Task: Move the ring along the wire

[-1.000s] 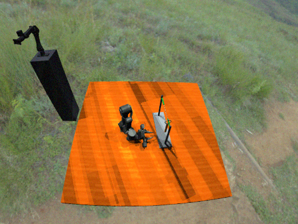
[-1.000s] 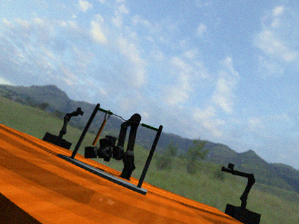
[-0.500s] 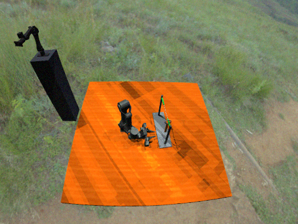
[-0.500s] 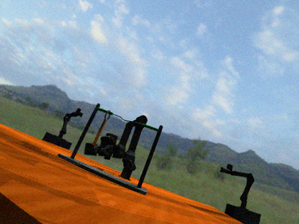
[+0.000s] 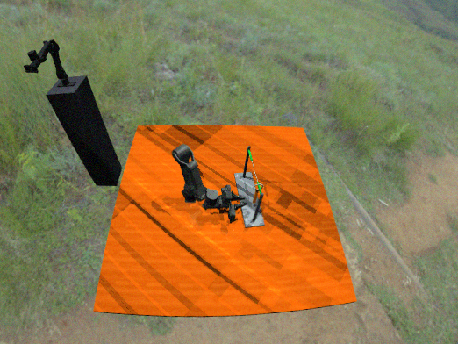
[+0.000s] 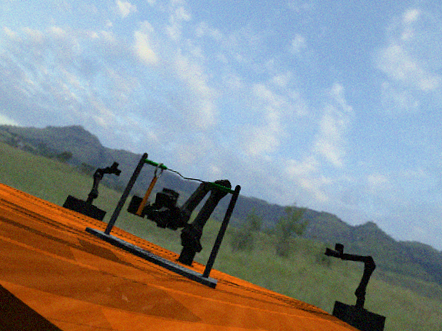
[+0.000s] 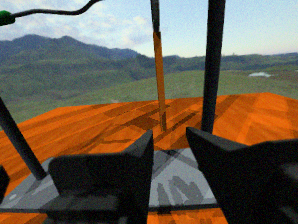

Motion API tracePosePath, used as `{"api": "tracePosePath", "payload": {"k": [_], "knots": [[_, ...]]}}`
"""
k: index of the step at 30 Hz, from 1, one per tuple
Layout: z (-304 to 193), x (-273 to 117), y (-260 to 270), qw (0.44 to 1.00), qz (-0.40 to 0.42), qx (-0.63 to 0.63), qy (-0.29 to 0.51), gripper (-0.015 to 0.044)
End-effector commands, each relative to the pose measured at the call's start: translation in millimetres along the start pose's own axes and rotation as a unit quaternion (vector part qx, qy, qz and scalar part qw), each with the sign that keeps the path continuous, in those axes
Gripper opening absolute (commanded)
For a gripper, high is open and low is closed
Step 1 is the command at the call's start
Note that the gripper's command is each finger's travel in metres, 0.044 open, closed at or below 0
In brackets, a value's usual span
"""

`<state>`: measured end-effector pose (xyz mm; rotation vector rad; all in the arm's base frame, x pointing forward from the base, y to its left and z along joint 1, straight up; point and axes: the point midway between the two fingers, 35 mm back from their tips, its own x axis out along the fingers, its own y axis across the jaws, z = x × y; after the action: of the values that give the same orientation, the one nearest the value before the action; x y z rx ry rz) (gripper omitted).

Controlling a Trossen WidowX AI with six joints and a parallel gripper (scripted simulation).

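The orange handle [image 5: 255,196] [image 6: 147,195] [image 7: 159,75] hangs down from the ring [image 6: 156,171]. The ring is around the wire at the green part [image 6: 150,162] next to the near post [image 5: 259,208] [image 6: 126,194] [image 7: 214,65]. The thin grey wire [image 6: 183,177] [image 7: 55,12] runs to the other green part [image 5: 250,154] [image 6: 219,186] [image 7: 6,18] by the far post [image 5: 246,162] [image 6: 221,232] [image 7: 20,140]. My gripper [image 5: 245,200] [image 7: 169,132] is partly open and empty, pointing at the handle. The handle's lower end shows beyond the gap between the fingertips.
The posts stand on a grey base plate [image 5: 244,186] [image 6: 156,259] [image 7: 175,187] on the orange table [image 5: 197,281] [image 6: 90,298]. Other dark arms on black pedestals [image 5: 85,132] [image 6: 359,320] stand away from the table.
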<state>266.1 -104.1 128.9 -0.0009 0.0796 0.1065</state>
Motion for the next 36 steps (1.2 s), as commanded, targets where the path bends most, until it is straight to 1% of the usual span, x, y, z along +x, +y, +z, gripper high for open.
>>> {"api": "tracePosePath", "payload": {"k": [1, 36], "knots": [[2, 2, -1, 1.000, -0.003, -0.008, -0.001, 0.0160], [5, 53, -2, 1.000, -0.003, -0.008, -0.002, 0.0160]]}}
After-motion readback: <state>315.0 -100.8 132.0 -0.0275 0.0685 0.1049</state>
